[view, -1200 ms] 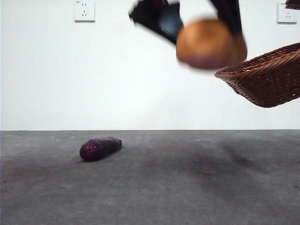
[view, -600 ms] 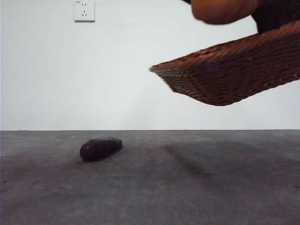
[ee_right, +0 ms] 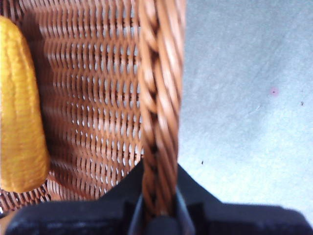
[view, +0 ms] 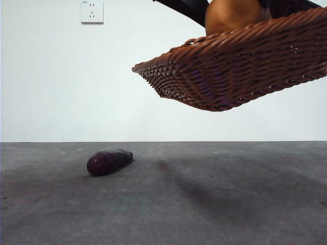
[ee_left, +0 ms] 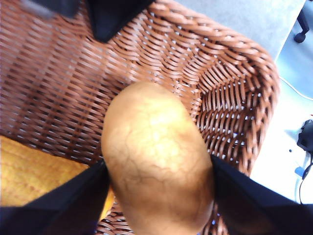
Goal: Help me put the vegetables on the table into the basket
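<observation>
The wicker basket hangs tilted in the air at the upper right of the front view. My right gripper is shut on its braided rim. The yellow corn cob lies inside it, and the left wrist view also shows the corn. My left gripper is shut on the orange-brown potato, holding it over the basket's inside. From the front the potato shows just above the rim. The purple eggplant lies on the table at the left.
A wall socket sits on the white wall behind. A black jaw of the other arm shows at the basket's far side. The floor with a cable and a black wheel lies beyond the table edge.
The basket has swung left and now fills the upper right, sitting under the potato. The potato has risen, its lower part hidden behind the rim. The eggplant has not moved.
</observation>
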Motion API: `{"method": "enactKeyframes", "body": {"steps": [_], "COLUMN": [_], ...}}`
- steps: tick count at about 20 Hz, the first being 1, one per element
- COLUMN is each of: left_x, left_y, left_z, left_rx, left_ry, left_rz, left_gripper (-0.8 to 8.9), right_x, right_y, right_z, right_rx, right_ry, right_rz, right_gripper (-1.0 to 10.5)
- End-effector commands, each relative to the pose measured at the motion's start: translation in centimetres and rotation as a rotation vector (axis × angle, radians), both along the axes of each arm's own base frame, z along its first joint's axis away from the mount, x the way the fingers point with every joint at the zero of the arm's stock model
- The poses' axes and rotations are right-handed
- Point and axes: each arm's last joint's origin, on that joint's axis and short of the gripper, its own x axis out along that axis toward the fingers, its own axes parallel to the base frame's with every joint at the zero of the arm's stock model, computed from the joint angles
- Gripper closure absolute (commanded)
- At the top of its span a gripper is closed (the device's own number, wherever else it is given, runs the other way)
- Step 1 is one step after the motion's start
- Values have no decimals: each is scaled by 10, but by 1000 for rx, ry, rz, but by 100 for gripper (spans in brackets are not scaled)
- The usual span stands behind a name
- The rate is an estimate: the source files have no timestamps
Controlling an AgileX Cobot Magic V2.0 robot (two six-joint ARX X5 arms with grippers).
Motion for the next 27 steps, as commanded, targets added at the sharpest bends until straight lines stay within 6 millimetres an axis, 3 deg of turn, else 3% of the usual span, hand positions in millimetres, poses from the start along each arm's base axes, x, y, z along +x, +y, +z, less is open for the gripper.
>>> {"method": "enactKeyframes", "body": {"steps": [1, 3, 6, 9, 11, 13, 17, 22, 27], "left_x": [2, 2, 5, 17, 41, 70, 118, 165, 190], "left_y": [-3, 1, 24, 60, 85, 108, 130, 125, 114], "left_z": [-5, 1, 23, 36, 30, 18, -14, -78, -136], "left_rx": [7, 3, -24, 82, 156, 170, 181, 216, 289], "left_ry": [5, -32, -110, -230, -181, -72, 62, 215, 286], "left_rz": [2, -9, -7, 214, 321, 398, 489, 488, 501], "left_gripper": [245, 245, 246, 247, 247, 247, 247, 247, 247], "right_x": [-3, -2, 3, 9, 12, 14, 15, 15, 15], "right_y": [-1, -2, -10, -32, -48, -60, -69, -69, -69], "right_z": [1, 1, 1, 1, 1, 1, 1, 1, 0], "right_rx": [6, -11, -10, -16, -23, -26, -26, -26, -27], "right_ry": [12, -2, -14, -11, -1, 6, 6, 6, 8], "right_rz": [-13, -21, -53, -113, -157, -192, -220, -220, -220], "right_gripper": [954, 954, 954, 954, 954, 954, 954, 954, 954]}}
